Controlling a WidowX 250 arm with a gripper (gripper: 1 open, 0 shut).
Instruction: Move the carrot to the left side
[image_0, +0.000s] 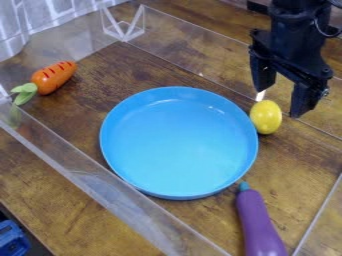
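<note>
The carrot (51, 76), small and orange with a green leafy top, lies at the far left of the wooden table, close to the clear wall. My gripper (285, 99) hangs at the right side, far from the carrot, just above the yellow lemon (267, 117). Its two black fingers stand spread apart with nothing between them; the lemon rests free on the table beside the plate's right rim.
A large blue plate (179, 186) fills the middle. A purple eggplant (259, 224) lies at the front right. Clear acrylic walls (80, 170) border the work area, with a clear stand (124, 20) at the back left.
</note>
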